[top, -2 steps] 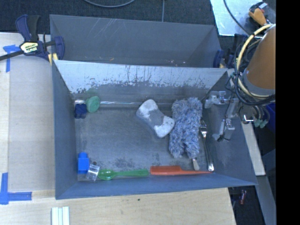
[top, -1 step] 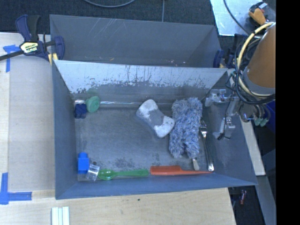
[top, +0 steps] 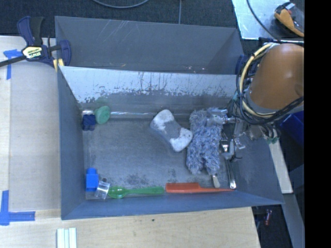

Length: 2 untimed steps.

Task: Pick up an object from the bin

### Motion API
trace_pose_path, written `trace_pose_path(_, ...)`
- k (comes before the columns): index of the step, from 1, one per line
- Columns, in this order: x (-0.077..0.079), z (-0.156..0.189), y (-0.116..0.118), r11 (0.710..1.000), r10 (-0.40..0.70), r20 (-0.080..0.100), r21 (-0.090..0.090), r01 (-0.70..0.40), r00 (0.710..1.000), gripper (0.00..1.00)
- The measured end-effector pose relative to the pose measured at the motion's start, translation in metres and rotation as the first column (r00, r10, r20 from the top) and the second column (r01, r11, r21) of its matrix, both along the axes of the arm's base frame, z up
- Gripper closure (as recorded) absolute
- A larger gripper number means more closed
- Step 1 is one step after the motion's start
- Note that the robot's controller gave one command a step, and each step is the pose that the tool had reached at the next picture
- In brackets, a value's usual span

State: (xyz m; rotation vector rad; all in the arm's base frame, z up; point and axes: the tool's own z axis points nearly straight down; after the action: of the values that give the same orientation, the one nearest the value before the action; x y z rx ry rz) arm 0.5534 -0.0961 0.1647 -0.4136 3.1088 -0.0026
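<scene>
A shaggy blue-grey cloth (top: 202, 141) lies crumpled toward the right side.

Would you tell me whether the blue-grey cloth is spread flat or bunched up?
Bunched up: the cloth lies in crumpled folds, not flat.

Even light from above, pale sheen on far wall of the bin (top: 155, 48), faint soft shadows

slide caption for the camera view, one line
Gripper at the right end of the bin, beside a blue-grey shaggy cloth.
</scene>
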Motion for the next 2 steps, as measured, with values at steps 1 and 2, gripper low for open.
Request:
trace_pose_path(1, 0.018, -0.006, 0.001, 0.796, 0.605, 0.001, -0.006, -0.605, 0.796, 0.0)
trace_pose_path(2, 0.033, -0.02, -0.007, 0.881, 0.473, 0.0, -0.002, -0.473, 0.881, 0.0)
